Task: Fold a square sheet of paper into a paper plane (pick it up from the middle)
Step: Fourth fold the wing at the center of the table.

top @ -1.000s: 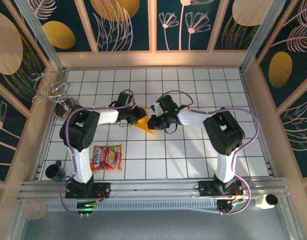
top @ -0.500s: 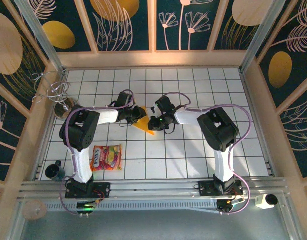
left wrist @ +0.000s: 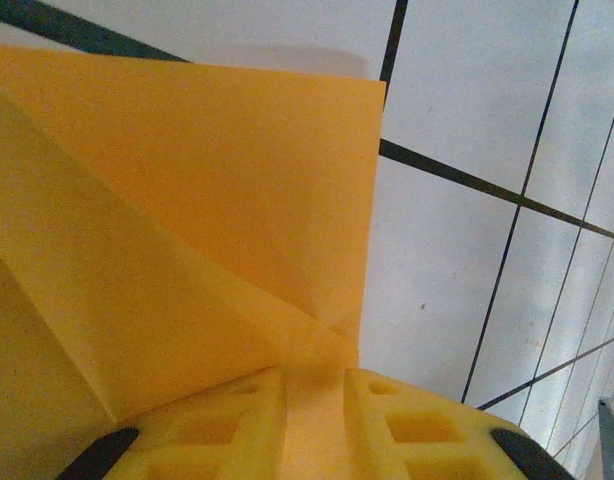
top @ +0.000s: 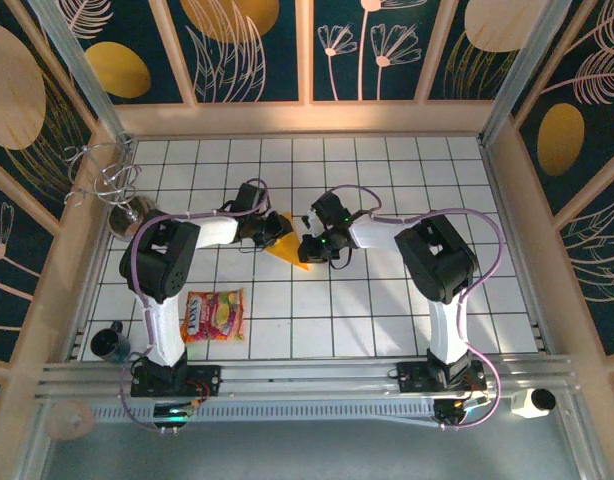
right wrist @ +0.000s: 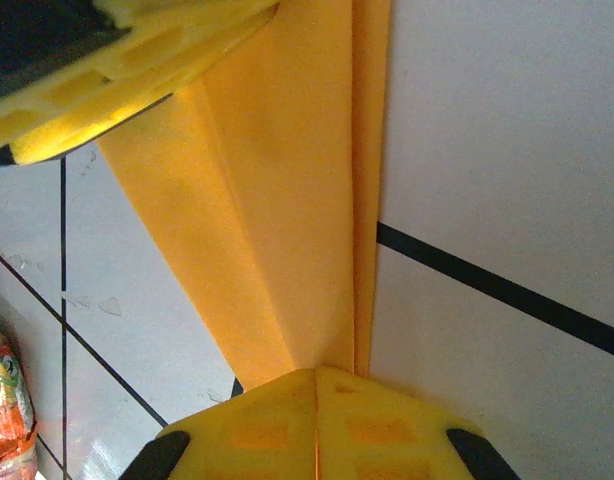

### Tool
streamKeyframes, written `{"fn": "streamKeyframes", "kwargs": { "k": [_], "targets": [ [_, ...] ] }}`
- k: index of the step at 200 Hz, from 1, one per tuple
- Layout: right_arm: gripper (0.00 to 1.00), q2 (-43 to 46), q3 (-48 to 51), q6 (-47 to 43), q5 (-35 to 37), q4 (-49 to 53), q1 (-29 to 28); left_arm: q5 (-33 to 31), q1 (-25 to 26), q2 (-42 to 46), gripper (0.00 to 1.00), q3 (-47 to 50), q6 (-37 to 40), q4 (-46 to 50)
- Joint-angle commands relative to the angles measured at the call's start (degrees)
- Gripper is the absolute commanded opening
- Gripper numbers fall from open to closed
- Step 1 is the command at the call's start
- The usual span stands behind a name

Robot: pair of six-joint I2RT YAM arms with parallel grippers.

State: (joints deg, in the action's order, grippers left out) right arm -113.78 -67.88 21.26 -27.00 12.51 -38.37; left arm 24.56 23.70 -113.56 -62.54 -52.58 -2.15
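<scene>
The square sheet of paper [top: 287,246] is orange-yellow and folded into a pointed wedge with long creases. It sits just above the white tiled floor, between the two grippers. My left gripper [top: 270,232] is part open at one end, and a strip of paper [left wrist: 187,230] is between its yellow fingers [left wrist: 227,425]. From the opposite side my right gripper [top: 309,247] is shut on the narrow end of the paper [right wrist: 287,200], its pads [right wrist: 387,425] pressed together. In the right wrist view the left gripper's finger [right wrist: 117,70] shows at the upper left.
A red-and-yellow snack packet [top: 213,315] lies near the left arm's base; its edge [right wrist: 7,400] also shows in the right wrist view. A dark mug [top: 109,342] stands at the front left. A wire rack [top: 102,180] and a metal cup [top: 132,212] are by the left wall.
The right arm has drawn in to the left and its gripper has closed fully on the paper's end. The left gripper and the paper have hardly moved.
</scene>
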Motion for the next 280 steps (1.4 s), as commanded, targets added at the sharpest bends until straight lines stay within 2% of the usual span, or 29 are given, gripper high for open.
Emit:
{"fn": "streamKeyframes", "kwargs": {
  "k": [1,49,86,128,162,206,280],
  "targets": [
    [0.08,-0.07,2.20,-2.40,-0.31,8.63,-0.65,-7.45,-0.85,-2.97,0.24,0.49,0.55,6.61],
    [0.07,3.51,6.22,-2.36,1.16,10.78,-0.74,-7.55,-1.03,-3.08,0.24,0.49,0.54,6.61],
    [0.07,6.74,7.58,-2.44,-0.67,10.41,-0.74,-6.65,-1.03,-2.77,0.23,0.56,0.63,5.91],
    [0.08,12.90,5.80,-1.04,1.11,4.14,-0.17,-5.23,-1.03,-2.05,0.23,0.84,0.71,4.71],
    [0.07,8.20,1.96,1.88,1.51,-0.48,-0.87,-4.44,-1.00,-1.57,0.23,1.02,0.61,4.05],
    [0.03,0.14,-4.11,4.14,4.07,-0.25,-1.35,-2.89,-1.03,-1.14,0.23,1.20,0.37,3.18],
    [0.02,-3.41,-2.71,3.97,7.58,3.35,-0.87,0.18,-1.01,1.58,0.22,0.06,1.07,0.50]
  ]
}}
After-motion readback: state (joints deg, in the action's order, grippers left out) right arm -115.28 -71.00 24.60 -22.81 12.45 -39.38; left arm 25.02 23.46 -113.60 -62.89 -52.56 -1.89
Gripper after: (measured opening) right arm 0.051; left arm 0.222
